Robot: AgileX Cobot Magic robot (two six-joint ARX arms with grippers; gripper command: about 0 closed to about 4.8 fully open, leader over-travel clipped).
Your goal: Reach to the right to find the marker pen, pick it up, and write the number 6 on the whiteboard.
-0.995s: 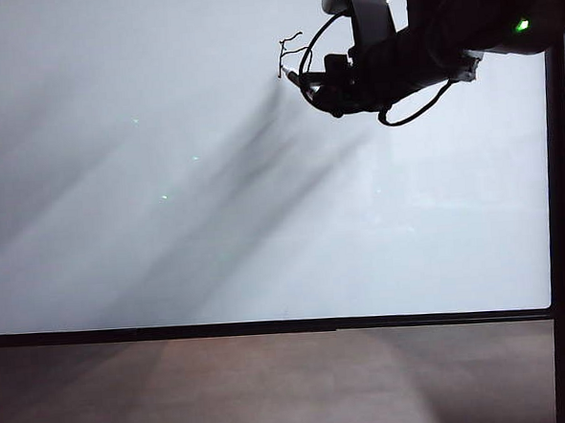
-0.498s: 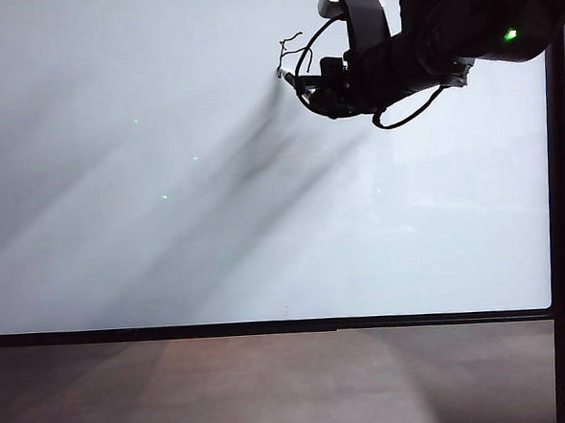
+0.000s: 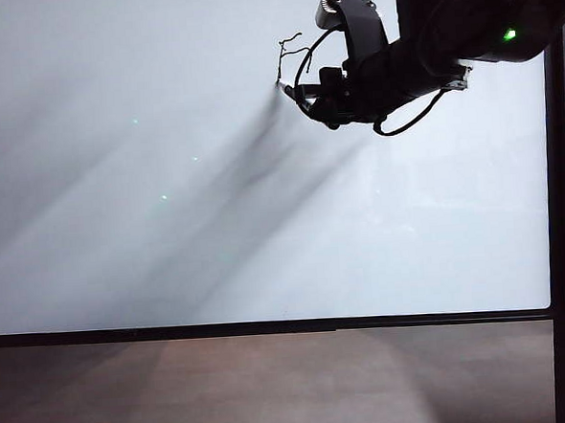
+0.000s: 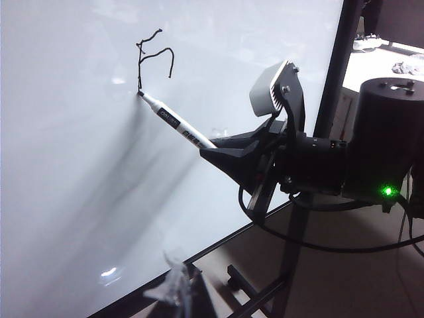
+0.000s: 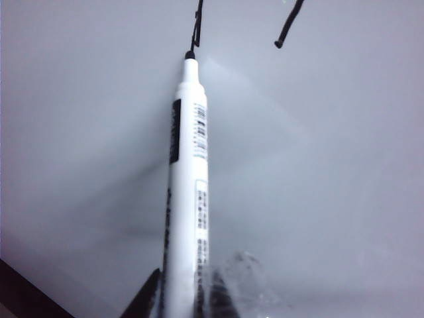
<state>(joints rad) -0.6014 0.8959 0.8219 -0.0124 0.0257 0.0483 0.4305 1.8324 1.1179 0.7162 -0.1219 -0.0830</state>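
The whiteboard (image 3: 165, 180) fills the exterior view. My right gripper (image 3: 299, 93) hangs at its upper right, shut on the marker pen (image 3: 286, 87), whose tip touches the board. Just above the tip are the thin black hand-drawn lines of the number 6 (image 3: 290, 46). In the left wrist view the white pen (image 4: 175, 121) slants up from the right gripper (image 4: 215, 147) to the foot of the lines (image 4: 152, 59). The right wrist view shows the pen (image 5: 187, 185) between both fingers (image 5: 149, 298), tip on a black line (image 5: 197, 23). My left gripper (image 4: 179, 291) is a blurred shape near the board's lower edge.
A black frame (image 3: 270, 325) runs along the board's lower edge, and a dark upright post (image 3: 560, 204) stands at its right. Brown floor lies below. The stand's bars (image 4: 265, 291) and a looping black cable (image 4: 318, 246) sit under the right arm.
The right gripper has shifted slightly left with the pen. The pen tip now sits a little lower on the board, under the vertical line.
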